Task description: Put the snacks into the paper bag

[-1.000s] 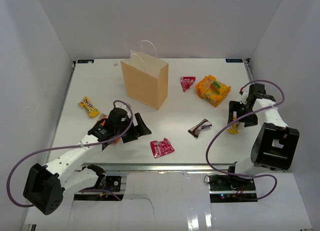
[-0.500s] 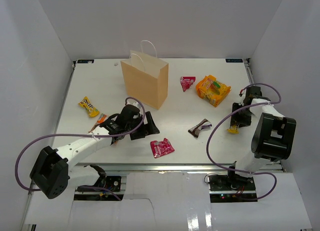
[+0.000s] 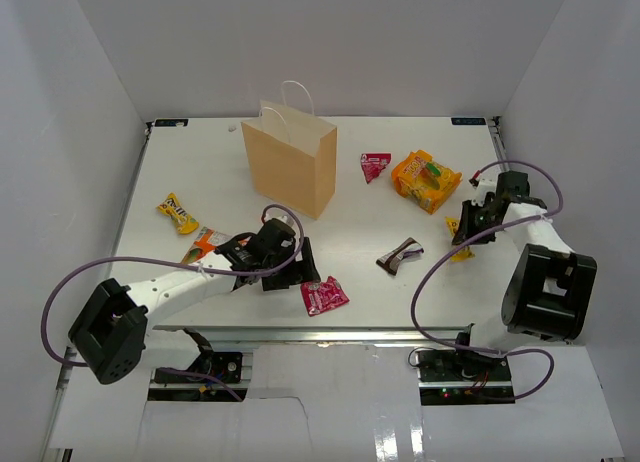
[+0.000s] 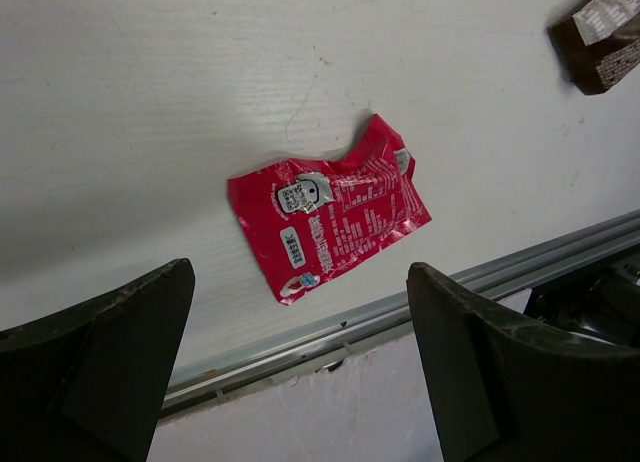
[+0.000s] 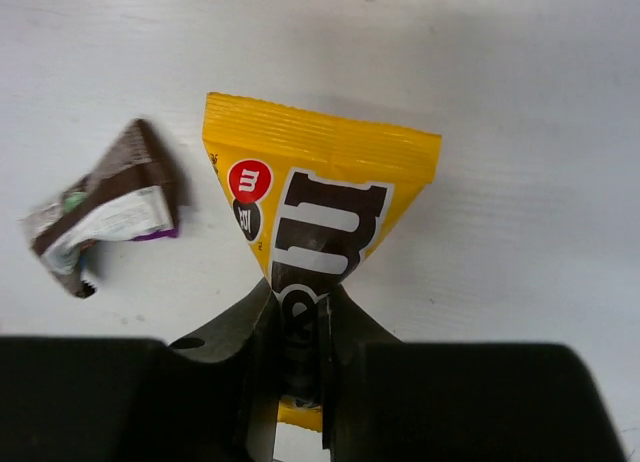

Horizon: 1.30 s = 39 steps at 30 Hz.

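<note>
On the white table, close to its near edge, the magenta-pink packet lay flat. The left gripper stood over it with jaws spread wide, one finger to each side in the wrist view, grasping nothing. Contact with the packet could not be confirmed.

The right gripper was clenched across the middle of the small yellow packet; whether that packet was clear of the table could not be told. The dark brown packet lay beside it, apart.

The paper bag stood upright towards the rear, handles up, well apart from both grippers. The red triangular packet and orange-yellow pouch lay to its right. The orange-white packet and a second yellow packet lay at the left.
</note>
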Each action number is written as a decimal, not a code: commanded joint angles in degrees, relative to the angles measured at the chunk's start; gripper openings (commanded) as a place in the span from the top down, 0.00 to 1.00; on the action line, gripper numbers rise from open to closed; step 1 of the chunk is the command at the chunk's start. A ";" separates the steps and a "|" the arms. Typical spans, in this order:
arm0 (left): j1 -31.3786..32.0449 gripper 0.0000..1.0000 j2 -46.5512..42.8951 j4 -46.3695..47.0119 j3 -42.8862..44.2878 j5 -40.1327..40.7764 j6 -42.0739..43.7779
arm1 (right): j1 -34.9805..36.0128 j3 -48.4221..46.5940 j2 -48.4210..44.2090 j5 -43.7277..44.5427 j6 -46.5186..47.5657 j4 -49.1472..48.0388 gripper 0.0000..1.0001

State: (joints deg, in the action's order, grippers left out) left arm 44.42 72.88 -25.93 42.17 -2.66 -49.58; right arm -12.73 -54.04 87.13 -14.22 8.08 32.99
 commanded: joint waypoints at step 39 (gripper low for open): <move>7.52 0.02 -8.29 -3.25 -0.43 7.84 0.35 | 46.92 -57.93 14.99 -8.37 10.21 -13.04 0.90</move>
State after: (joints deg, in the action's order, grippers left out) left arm 51.62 65.04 -28.77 41.30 4.14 -51.11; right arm 33.71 -108.38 101.49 -25.17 19.25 24.64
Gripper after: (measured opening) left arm 0.978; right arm 0.188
